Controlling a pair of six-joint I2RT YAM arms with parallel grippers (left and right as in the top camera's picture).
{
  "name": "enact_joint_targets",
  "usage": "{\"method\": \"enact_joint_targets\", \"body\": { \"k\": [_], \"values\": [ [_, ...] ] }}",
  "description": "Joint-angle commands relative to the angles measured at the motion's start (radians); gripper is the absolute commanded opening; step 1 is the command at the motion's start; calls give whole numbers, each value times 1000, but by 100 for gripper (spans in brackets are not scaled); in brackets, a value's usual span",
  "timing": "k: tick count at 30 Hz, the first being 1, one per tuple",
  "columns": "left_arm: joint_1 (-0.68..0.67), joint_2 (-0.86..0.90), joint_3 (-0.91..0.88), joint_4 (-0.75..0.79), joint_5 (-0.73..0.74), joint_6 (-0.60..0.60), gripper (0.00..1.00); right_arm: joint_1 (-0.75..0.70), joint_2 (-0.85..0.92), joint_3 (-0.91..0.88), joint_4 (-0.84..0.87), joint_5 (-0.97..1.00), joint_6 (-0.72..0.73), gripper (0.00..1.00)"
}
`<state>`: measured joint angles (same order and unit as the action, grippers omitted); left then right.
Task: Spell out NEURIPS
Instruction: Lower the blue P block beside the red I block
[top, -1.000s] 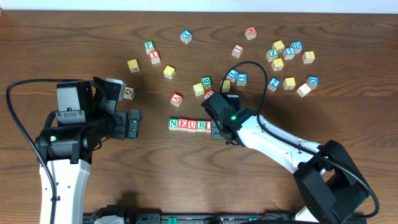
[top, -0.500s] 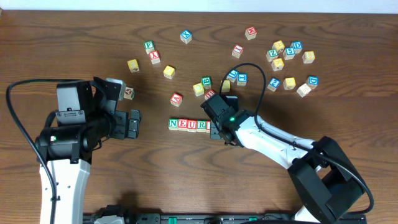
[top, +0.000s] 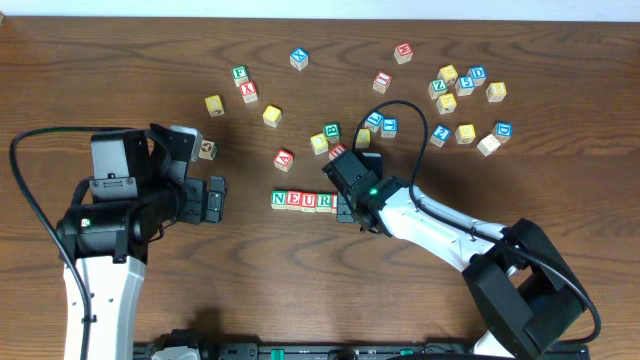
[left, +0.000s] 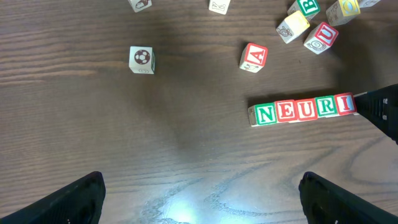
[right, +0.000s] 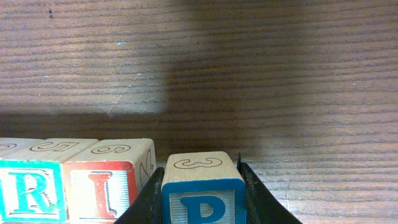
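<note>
Table (left: 155, 162) noted dark brown, wood-grained. In the cube row (left: 303, 110): N cube (left: 265, 114) and R cube (right: 32, 193) bordered green, I cube (right: 102, 190) red. P cube (right: 203, 193), beside the row's I end, bordered blue, top pale. Near the row's N end: A cube (left: 253, 57) lettered red. Farther off that end: football cube (left: 142, 58), black-and-white motif.

The left arm (top: 95, 270) rises from the near left edge of the desk (top: 300, 300). Its black wrist is bent so that the left end effector (top: 214, 200) points to the right, with its fingers (left: 74, 199) spread wide and nothing between them. The right arm (top: 440, 230) stretches from the near right corner diagonally toward the middle, and the right end effector (top: 343, 207) is lowered and clamped on the P cube (right: 202, 186).
</note>
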<state>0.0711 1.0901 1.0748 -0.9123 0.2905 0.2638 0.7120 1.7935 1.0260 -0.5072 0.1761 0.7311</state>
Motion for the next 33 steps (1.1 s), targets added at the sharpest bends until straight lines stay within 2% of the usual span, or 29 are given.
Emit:
{"method": "enact_joint_targets", "body": {
  "k": [1, 13, 21, 33],
  "values": [
    [5, -6, 21, 0, 12, 13, 98, 2, 21, -6, 3, 18, 16, 14],
    [5, -6, 21, -1, 12, 13, 98, 2, 33, -6, 8, 28, 15, 15],
    [5, -6, 21, -1, 12, 13, 98, 2, 40, -6, 16, 28, 15, 12],
    [5, -6, 21, -1, 12, 13, 98, 2, 40, -6, 25, 50, 13, 12]
  ]
}}
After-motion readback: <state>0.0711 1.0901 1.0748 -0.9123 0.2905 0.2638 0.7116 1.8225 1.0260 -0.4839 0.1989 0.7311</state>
